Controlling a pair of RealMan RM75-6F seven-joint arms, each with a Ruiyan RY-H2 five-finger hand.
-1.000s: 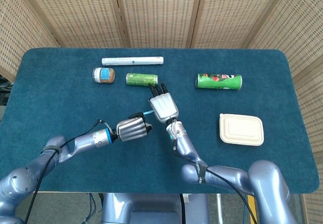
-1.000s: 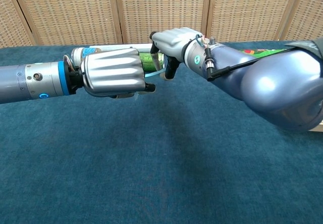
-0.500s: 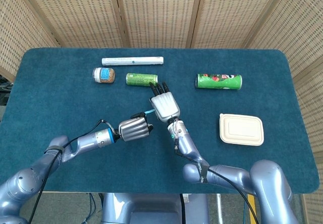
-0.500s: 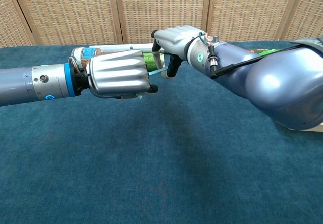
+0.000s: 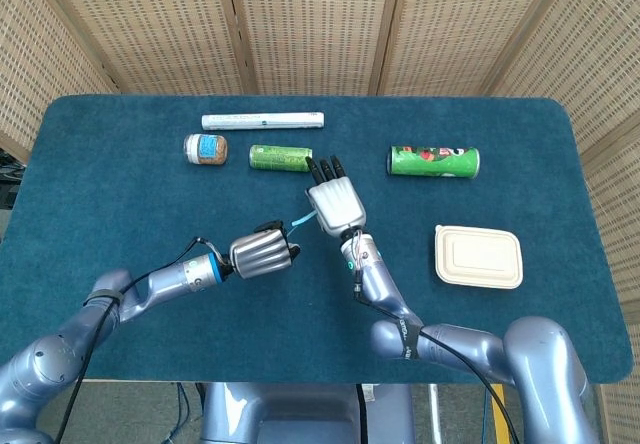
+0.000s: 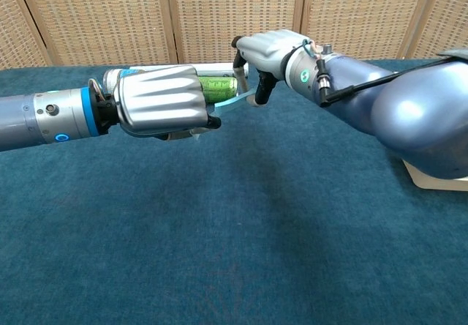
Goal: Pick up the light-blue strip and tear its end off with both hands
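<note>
The light-blue strip stretches taut between my two hands, above the middle of the table. My left hand is a closed fist gripping the strip's left end. My right hand pinches the other end, its fingers pointing toward the far side of the table. Only a short length of strip shows between the hands; both ends are hidden inside the fingers.
On the blue cloth lie a white tube, a small jar, a green can just beyond my right hand, a green crisp canister and a cream lidded box at the right.
My right hand has moved right and away from the left, and the visible stretch of strip between the hands has grown longer. The left hand shifted slightly left.
</note>
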